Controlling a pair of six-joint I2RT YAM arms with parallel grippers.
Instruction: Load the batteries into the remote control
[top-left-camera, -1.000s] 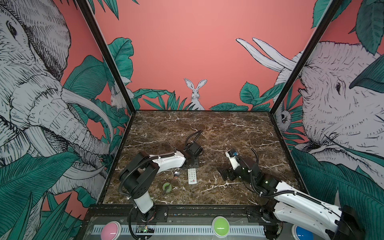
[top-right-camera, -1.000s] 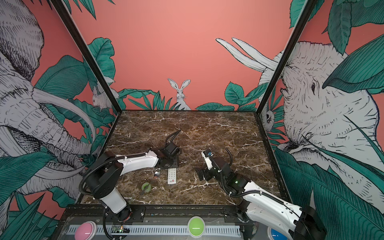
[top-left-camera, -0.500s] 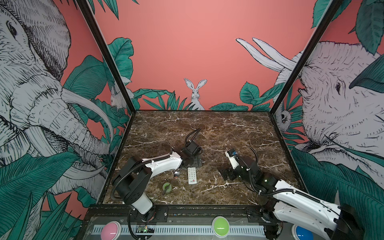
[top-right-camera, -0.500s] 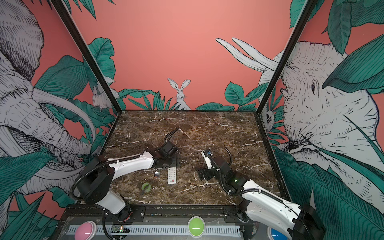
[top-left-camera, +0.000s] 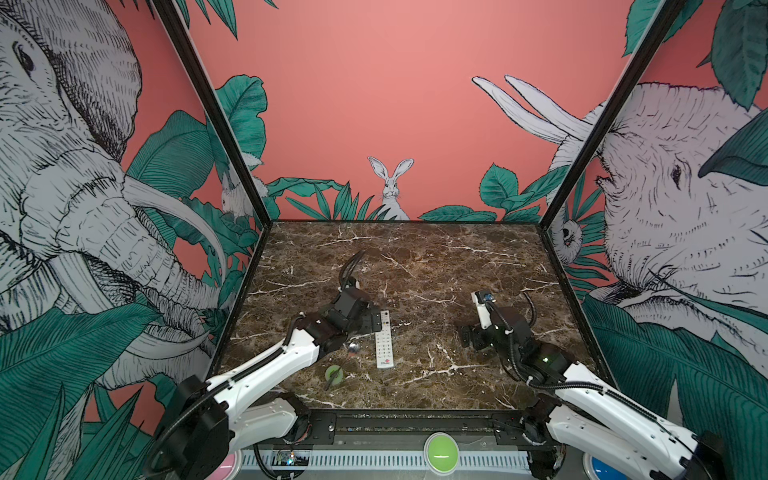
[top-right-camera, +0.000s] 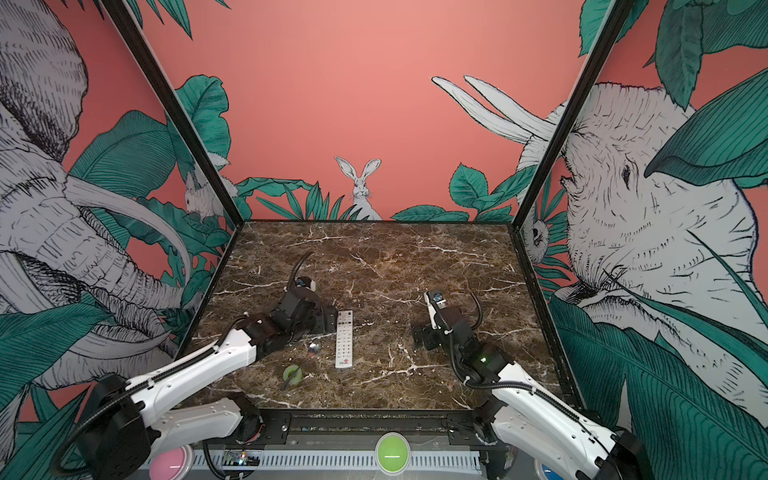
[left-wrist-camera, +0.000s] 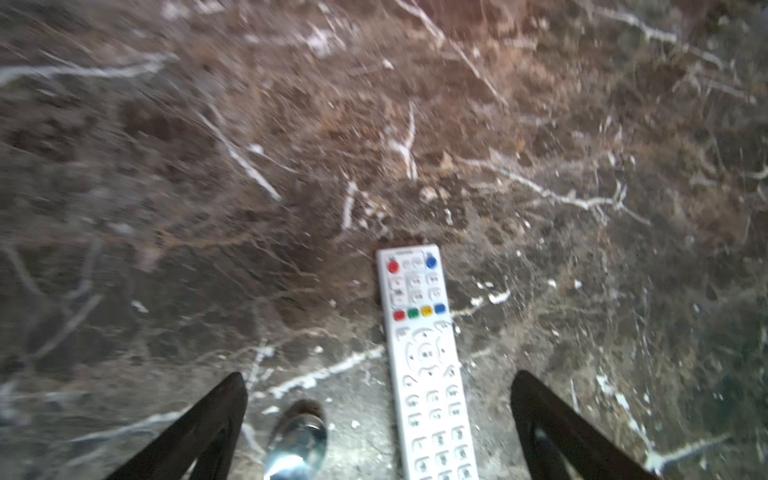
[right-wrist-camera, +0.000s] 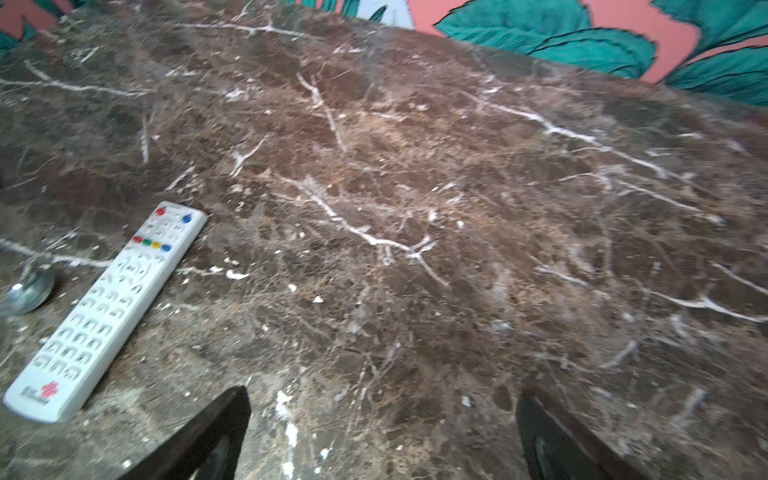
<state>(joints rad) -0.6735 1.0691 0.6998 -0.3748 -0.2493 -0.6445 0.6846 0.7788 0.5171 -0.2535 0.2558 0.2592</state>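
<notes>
On the marble bench (top-left-camera: 436, 266), the left gripper (left-wrist-camera: 378, 375) has just sprung wide open and hangs empty at the coloured-button end of the remote control (top-left-camera: 384, 338). The remote lies flat, buttons up, just beside a metal spoon (left-wrist-camera: 297, 440). The right gripper (right-wrist-camera: 383, 395) is likewise spread and empty, well apart from it. The batteries show nowhere; they are probably already inside, so loading looks finished.

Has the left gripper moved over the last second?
Yes. In both top views the left gripper has shifted left, uncovering the far end of the remote control, which has stayed put.
</notes>
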